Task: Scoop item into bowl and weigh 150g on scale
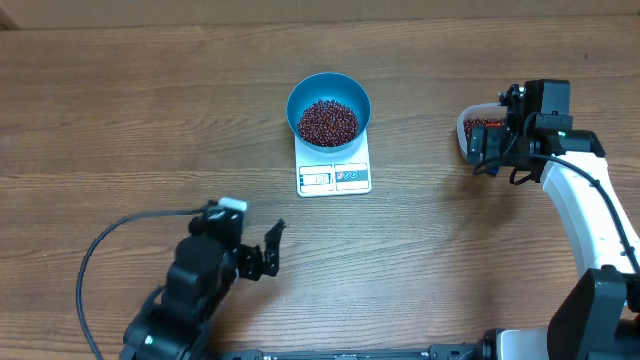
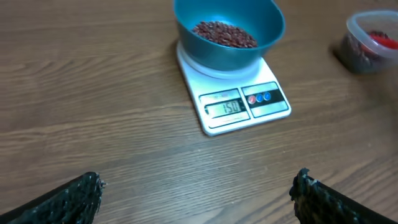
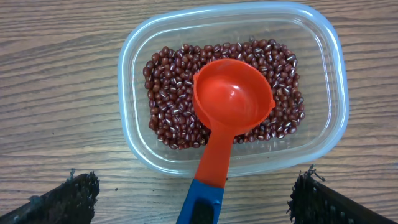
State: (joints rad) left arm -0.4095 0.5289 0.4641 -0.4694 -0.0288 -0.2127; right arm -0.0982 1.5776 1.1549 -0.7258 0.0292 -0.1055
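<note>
The blue bowl (image 1: 329, 95) sits on the white scale (image 1: 334, 177) at the table's middle and holds a heap of red-brown beans (image 1: 329, 121). In the left wrist view the bowl (image 2: 230, 43) and beans (image 2: 224, 34) show at the top, and the scale's (image 2: 245, 106) display reads 150. My left gripper (image 1: 267, 250) (image 2: 199, 193) is open over bare wood, well short of the scale. My right gripper (image 1: 488, 150) (image 3: 196, 190) is open with nothing gripped. Its fingers stand wide on either side of the scoop's blue handle.
A clear plastic tub (image 3: 134, 143) (image 1: 468, 128) at the right holds more beans (image 3: 171, 93). A red scoop (image 3: 233, 102) lies in it, empty, its blue handle (image 3: 202, 202) sticking out over the near rim. The tub (image 2: 372, 43) also shows in the left wrist view.
</note>
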